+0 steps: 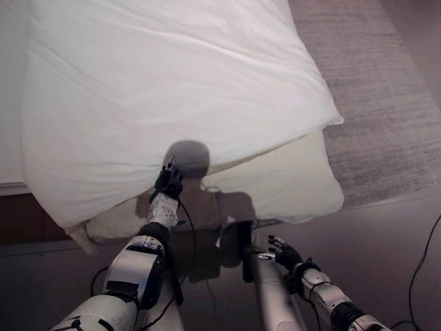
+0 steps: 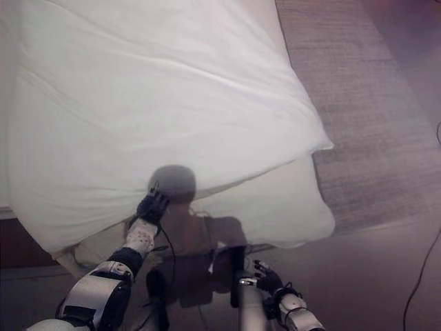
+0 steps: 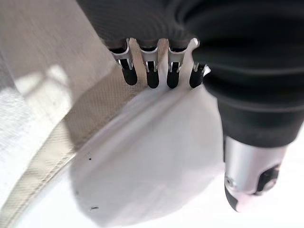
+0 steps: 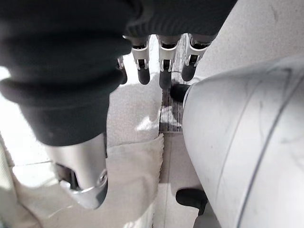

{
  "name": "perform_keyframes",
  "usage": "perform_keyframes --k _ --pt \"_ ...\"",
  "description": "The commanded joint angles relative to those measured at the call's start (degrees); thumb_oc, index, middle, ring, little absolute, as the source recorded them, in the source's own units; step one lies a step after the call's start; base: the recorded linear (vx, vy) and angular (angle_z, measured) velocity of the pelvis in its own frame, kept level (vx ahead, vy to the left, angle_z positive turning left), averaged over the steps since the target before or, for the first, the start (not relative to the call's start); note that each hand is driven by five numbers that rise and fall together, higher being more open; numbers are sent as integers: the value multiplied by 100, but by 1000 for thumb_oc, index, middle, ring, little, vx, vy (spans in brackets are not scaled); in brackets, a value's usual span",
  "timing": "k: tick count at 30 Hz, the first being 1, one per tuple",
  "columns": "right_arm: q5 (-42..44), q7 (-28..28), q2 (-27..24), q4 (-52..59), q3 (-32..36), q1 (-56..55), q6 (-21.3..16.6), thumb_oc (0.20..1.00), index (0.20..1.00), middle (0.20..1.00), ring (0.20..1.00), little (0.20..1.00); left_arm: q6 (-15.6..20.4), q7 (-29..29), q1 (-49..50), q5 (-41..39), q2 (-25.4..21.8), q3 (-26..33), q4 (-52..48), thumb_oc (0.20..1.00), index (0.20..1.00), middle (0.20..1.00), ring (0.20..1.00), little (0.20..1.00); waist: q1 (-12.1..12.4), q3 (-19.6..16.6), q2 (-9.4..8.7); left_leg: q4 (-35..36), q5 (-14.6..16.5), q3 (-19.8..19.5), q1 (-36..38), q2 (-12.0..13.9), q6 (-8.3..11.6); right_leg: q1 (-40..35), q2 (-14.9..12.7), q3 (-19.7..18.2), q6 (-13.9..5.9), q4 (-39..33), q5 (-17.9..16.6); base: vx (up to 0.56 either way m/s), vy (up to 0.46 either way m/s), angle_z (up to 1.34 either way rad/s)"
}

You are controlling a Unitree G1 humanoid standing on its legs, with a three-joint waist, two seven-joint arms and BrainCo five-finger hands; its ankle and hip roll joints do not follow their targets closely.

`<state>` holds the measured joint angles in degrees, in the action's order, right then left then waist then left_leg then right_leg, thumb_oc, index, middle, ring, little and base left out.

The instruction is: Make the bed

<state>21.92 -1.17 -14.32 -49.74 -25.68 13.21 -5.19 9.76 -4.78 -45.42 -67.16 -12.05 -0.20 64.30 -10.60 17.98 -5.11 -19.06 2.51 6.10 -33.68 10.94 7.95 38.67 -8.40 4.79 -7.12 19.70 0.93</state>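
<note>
Duvet on bed, left hand touching

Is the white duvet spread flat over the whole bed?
No. The white duvet is spread but askew; the cream mattress corner shows beneath its near edge.

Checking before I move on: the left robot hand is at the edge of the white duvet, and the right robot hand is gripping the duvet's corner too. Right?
Not quite. The left robot hand is at the near edge of the white duvet, but the right robot hand holds nothing. The left eye view shows it hanging low over the floor, apart from the bedding, fingers relaxed.
</note>
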Motion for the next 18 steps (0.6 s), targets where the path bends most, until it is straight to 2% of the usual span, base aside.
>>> perform_keyframes --k 1,2,3,4,5,6,7,18 --pt "-42 62 -113 359 -238 -219 -152 1000 1000 1000 1000 1000 448 7 -854 -160 -343 293 189 1000 1000 1000 1000 1000 -108 -209 -95 -289 76 115 -348 -177 -214 82 219 -9 -15 67 -137 32 15 -1" --pt "-70 69 -117 393 -266 -243 -153 1000 1000 1000 1000 1000 491 -72 -910 -188 -387 342 211 1000 1000 1000 1000 1000 -95 -207 -89 -310 131 124 -316 -174 -215 70 228 -23 -17 87 -100 0 0 0" --pt "-74 82 -109 406 -271 -244 -148 1000 1000 1000 1000 1000 518 -132 -948 -235 -405 376 213 906 906 906 906 906 -93 -221 -88 -298 95 127 -351 -189 -227 85 214 -25 -13 63 -137 0 0 0" --pt "-58 99 -104 426 -278 -248 -148 1000 1000 1000 1000 1000 526 -172 -975 -271 -412 395 214 715 715 715 715 715 -94 -227 -84 -294 94 125 -364 -194 -228 91 212 -35 -13 57 -142 0 0 0" --pt "-57 101 -105 429 -279 -247 -146 1000 1000 1000 1000 1000 526 -175 -978 -272 -412 396 214 470 470 470 470 470 -94 -229 -84 -294 94 126 -367 -194 -228 95 212 -36 -14 56 -144 0 0 0" --pt "-39 113 -97 434 -281 -263 -150 1000 1000 1000 1000 1000 541 -239 -995 -294 -415 417 246 420 420 420 420 420 -84 -233 -78 -292 90 127 -370 -197 -224 93 204 -26 -12 51 -144 0 0 0" --pt "-44 113 -106 509 -315 -257 -150 1000 1000 1000 1000 1000 543 -315 -1027 -320 -454 447 284 200 200 200 200 200 -82 -224 -71 -278 91 134 -358 -203 -223 83 205 -36 -11 25 -149 0 0 0" --pt "-27 194 -161 742 -379 -238 -158 1000 1000 1000 1000 1000 540 -630 -1156 -469 -506 608 423 200 200 200 200 200 -51 -188 -32 -290 72 140 -424 -217 -236 148 200 -60 1 -14 -195 -3 2 -1"
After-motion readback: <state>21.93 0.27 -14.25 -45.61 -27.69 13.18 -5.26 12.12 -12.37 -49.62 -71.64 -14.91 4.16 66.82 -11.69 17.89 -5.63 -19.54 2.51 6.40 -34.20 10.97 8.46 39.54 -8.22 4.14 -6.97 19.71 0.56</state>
